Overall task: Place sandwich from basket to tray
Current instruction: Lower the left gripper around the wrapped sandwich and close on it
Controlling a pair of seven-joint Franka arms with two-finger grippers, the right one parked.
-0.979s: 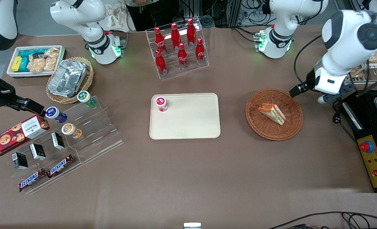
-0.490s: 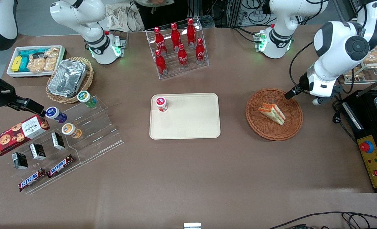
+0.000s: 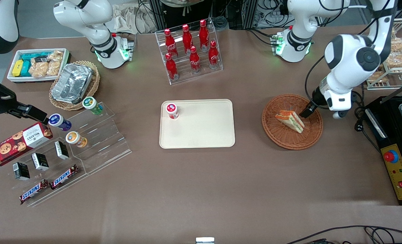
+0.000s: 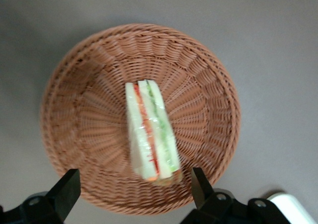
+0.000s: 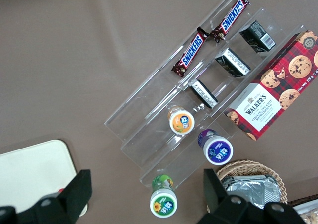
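The sandwich (image 3: 290, 120), a white-bread wedge with red and green layers, lies on its side in the round reddish-brown wicker basket (image 3: 289, 139). My left gripper (image 3: 308, 110) hovers over the basket's edge toward the working arm's end, just beside the sandwich and not touching it. In the left wrist view the sandwich (image 4: 149, 132) lies in the middle of the basket (image 4: 84, 110), and the gripper (image 4: 134, 183) is open, its black fingertips (image 4: 68, 185) spread wider than the sandwich's thick end. The beige tray (image 3: 204, 128) lies at the table's middle.
A small red-capped jar (image 3: 172, 110) stands at one corner of the tray. A rack of red cola bottles (image 3: 189, 51) stands farther from the front camera. A black control box with a red button (image 3: 396, 169) lies at the working arm's end. Acrylic snack shelves (image 3: 85, 142) lie toward the parked arm's end.
The left arm has swung down and toward the sandwich. Its gripper went from outside the basket's rim to above the basket, close to the sandwich.
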